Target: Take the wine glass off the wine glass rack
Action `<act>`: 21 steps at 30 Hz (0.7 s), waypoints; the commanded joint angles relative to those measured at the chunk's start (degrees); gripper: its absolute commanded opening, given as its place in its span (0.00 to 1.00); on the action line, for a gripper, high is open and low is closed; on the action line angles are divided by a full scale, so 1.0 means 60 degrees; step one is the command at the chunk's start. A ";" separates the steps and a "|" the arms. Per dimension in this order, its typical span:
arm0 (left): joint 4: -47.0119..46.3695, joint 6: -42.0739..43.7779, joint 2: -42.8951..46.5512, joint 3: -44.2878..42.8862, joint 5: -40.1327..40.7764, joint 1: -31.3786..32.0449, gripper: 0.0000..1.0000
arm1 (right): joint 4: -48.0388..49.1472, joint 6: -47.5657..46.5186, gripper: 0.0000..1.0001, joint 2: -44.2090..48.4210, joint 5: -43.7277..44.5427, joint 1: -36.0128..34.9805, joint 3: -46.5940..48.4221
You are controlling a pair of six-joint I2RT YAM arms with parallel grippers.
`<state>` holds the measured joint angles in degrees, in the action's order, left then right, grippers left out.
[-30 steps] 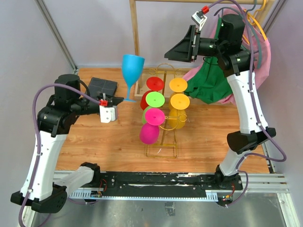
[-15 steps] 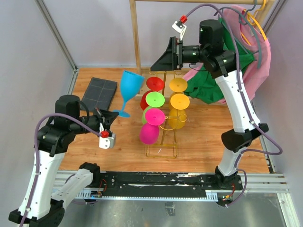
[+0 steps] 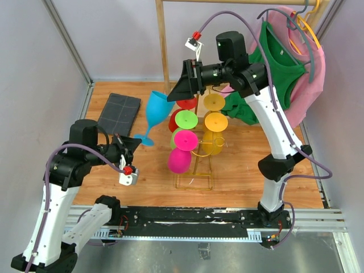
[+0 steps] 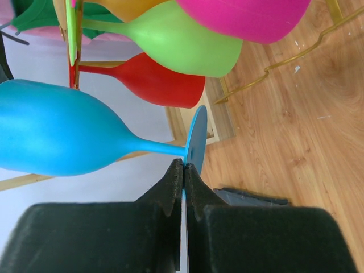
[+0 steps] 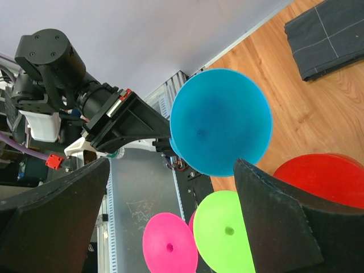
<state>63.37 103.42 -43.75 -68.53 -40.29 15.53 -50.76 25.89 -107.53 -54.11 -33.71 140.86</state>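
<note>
I'm looking at a wood-grain counter (image 3: 250, 170) boxed in by plain lilac walls (image 3: 114, 34), evenly lit. A wooden clothes rail (image 3: 161, 45) stands at the far edge, a green shirt (image 3: 281, 57) and pink garment (image 3: 314, 68) hanging at its right.

We see the left gripper (image 4: 183, 165) pinched on the foot rim of the blue wine glass (image 4: 57, 136), bowl pointing left. Red glass (image 4: 153, 85), green glass (image 4: 182, 45), pink glass (image 4: 244, 17) above it; wooden table (image 4: 284, 142) at right.

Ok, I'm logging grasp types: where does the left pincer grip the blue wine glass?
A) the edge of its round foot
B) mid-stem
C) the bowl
A: in the left wrist view the left pincer is shut on the thin foot-disc edge of the blue wine glass, with stem and bowl untouched.
</note>
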 commanded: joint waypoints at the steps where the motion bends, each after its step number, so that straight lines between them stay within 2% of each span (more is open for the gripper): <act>1: -0.0015 0.0618 -0.0003 0.0025 -0.0004 0.0062 0.00 | -0.0467 -0.0600 0.92 -0.0072 0.0356 -0.0382 0.0325; 13: -0.0015 0.0850 -0.0201 -0.0089 0.0101 0.0055 0.00 | -0.0596 -0.1046 0.91 -0.0782 0.0668 -0.1078 0.0928; 21: -0.0020 0.0997 -0.0269 -0.0171 0.0344 0.0050 0.00 | -0.0563 -0.1186 0.77 -0.1172 0.0601 -0.1563 0.0864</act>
<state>63.57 108.01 -45.10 -68.45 -38.65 15.53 -54.06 20.38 -113.30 -50.68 -41.30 144.64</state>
